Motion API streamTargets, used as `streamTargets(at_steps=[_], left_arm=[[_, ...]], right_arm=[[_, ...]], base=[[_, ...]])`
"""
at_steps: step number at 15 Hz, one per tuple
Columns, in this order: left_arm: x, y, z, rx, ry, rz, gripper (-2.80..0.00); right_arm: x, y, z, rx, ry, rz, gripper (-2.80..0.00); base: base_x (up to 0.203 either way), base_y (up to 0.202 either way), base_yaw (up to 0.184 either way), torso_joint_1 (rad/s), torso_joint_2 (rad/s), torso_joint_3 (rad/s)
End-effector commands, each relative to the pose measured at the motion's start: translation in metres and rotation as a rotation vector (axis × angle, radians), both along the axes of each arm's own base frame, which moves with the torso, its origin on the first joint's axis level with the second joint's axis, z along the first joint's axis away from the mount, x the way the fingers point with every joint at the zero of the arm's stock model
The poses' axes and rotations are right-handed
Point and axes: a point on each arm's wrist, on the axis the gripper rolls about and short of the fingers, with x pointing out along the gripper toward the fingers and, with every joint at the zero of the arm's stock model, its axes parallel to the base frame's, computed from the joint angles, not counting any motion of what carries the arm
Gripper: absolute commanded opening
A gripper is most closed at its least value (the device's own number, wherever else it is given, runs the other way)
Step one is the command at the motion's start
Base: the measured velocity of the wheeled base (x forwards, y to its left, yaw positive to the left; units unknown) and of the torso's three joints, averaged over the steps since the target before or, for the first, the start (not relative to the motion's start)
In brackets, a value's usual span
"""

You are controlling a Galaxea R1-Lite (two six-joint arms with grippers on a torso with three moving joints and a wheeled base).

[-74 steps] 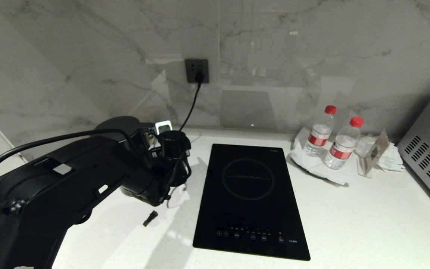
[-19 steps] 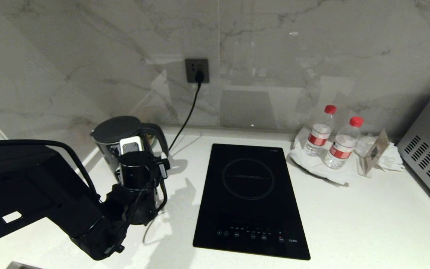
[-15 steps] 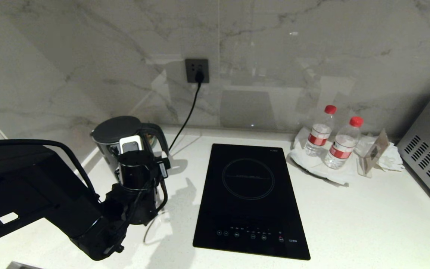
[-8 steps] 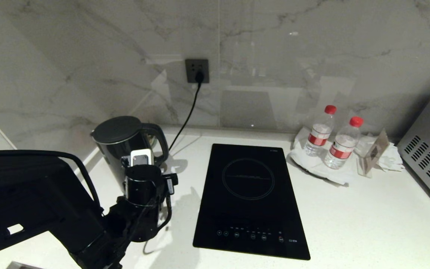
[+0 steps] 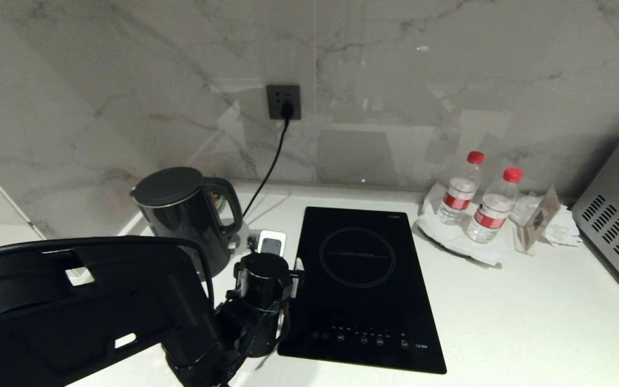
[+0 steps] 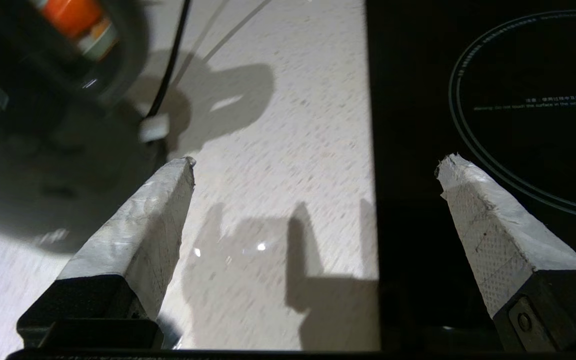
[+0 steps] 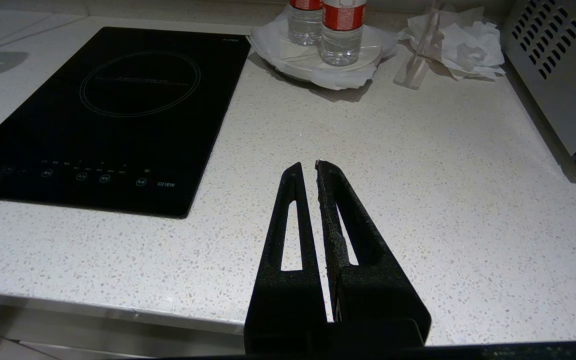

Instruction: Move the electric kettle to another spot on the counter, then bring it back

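Since the earlier frames, the left gripper (image 6: 313, 165) has been carried off the electric kettle (image 5: 186, 217) toward the cooktop (image 5: 360, 285), its jaws spread wide and empty, while the upright kettle is left on the counter (image 5: 503, 322), nearer this arm.

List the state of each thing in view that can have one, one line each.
kettle: upright on the counter, lid shut, nothing gripping it
left gripper: open, empty, over the cooktop's left edge
right gripper: shut, empty, above the counter
cooktop: bare, nothing lit
plug: in the wall socket
bottles: upright, red caps on
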Motion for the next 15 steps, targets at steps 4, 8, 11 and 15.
streamTargets(at_steps=[4, 8, 11, 15], left_arm=[[0.034, -0.027, -0.013, 0.102, 0.069, -0.008, 0.0], [0.048, -0.029, -0.02, 0.172, 0.178, -0.019, 0.0], [0.071, -0.025, -0.015, 0.1, 0.153, 0.02, 0.0], [0.096, 0.005, -0.02, 0.1, 0.181, 0.11, 0.0]], right_arm=[[0.0, 0.0, 0.0, -0.002, 0.001, 0.0, -2.8], [0.0, 0.0, 0.0, -0.003, 0.001, 0.001, -2.8], [0.0, 0.0, 0.0, -0.003, 0.001, 0.001, -2.8], [0.0, 0.0, 0.0, -0.003, 0.001, 0.0, -2.8]], base=[[0.0, 0.0, 0.0, 0.0, 0.0, 0.0], [0.0, 0.0, 0.0, 0.0, 0.0, 0.0], [0.0, 0.0, 0.0, 0.0, 0.0, 0.0], [0.0, 0.0, 0.0, 0.0, 0.0, 0.0]])
